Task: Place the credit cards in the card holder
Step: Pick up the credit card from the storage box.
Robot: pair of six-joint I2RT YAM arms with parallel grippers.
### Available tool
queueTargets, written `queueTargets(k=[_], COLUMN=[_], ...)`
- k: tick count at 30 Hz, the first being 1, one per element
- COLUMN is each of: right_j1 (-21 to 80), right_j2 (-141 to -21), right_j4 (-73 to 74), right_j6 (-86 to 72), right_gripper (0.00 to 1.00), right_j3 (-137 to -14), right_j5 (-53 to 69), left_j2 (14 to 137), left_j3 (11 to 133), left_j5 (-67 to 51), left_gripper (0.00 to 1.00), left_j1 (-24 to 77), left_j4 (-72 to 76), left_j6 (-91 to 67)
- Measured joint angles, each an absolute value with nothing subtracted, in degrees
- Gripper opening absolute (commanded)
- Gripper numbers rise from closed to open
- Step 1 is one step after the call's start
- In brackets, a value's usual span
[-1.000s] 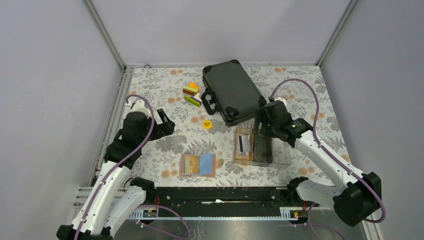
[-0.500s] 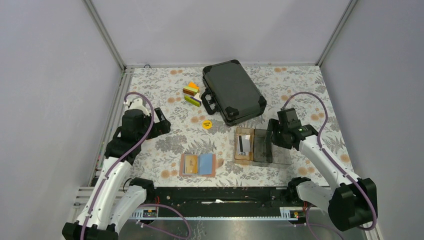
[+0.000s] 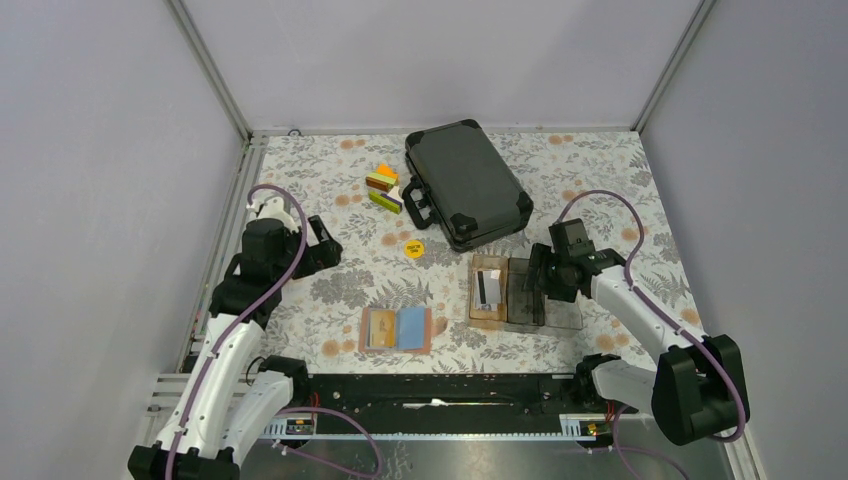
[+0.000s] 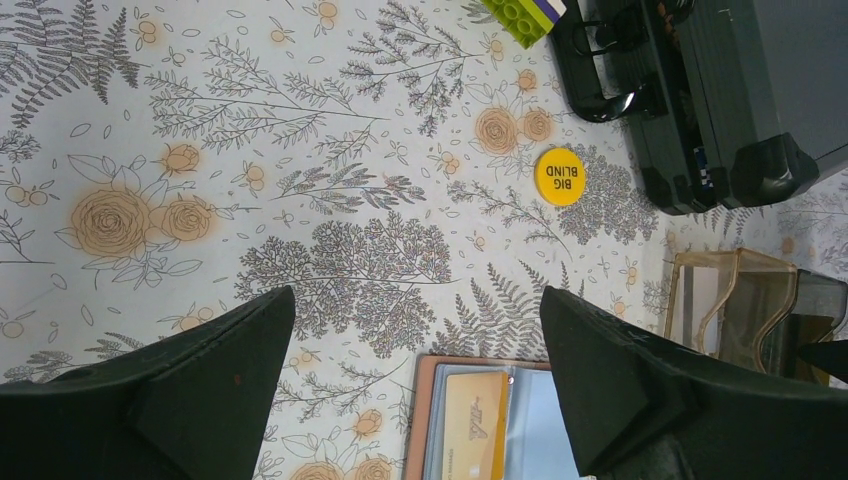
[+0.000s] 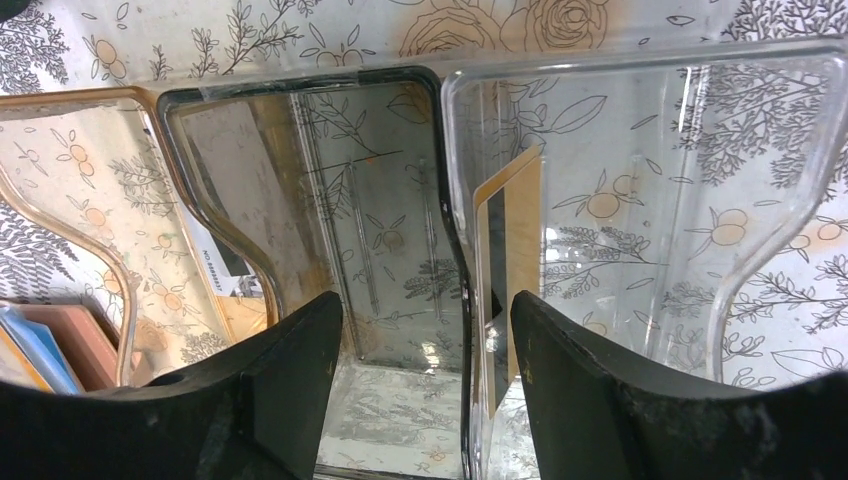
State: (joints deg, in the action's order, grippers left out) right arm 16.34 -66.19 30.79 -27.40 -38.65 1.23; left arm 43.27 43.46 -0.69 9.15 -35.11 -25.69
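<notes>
Right of the middle of the worktop [image 3: 620, 190], the right hand [image 5: 425, 300] hangs low over the three-bay tray [image 3: 565, 318], jaws parted to a middling gap and holding nothing. The wrist view shows its fingers straddling the divider between the dark middle bay and the clear bay. A tan card [image 5: 508, 262] with a dark stripe stands on edge in the clear bay, flat against that divider, between the fingers but touched by neither. A pale card [image 3: 487, 288] with a dark stripe rests in the amber bay, the one nearest the holder [image 3: 412, 329]; whether it lies flat or leans cannot be told. The holder lies open like a book at the near middle of the worktop, just beside the tray's amber end, with an orange card [image 3: 380, 329] already in its left pocket. The left hand [image 4: 417, 295] hovers spread wide and empty above bare worktop, near the holder on its far left side.

Assessment: the cards look light, stiff and slick, and too thin to lift readily off a flat floor. The tan card is the easier take. Pinch its exposed top edge across the two faces, though the divider against one face leaves little room for a finger. Too hard a squeeze could bow it; too light, and it may slip. The thin-walled tray may shift if nudged.
</notes>
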Motion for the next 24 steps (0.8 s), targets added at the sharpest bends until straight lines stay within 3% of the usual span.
queueTargets(k=[24], right_j1=[16.32], right_j2=[-64.42], right_j4=[30.35], right_j6=[-27.44], right_gripper=[0.65], right_j3=[-38.54], right_j5=[4.19], left_j2=[43.68], left_j3=[42.61], left_j5=[-3.51], left_gripper=[0.99], left_j1=[6.98], left_j4=[-34.11], left_j6=[-25.71])
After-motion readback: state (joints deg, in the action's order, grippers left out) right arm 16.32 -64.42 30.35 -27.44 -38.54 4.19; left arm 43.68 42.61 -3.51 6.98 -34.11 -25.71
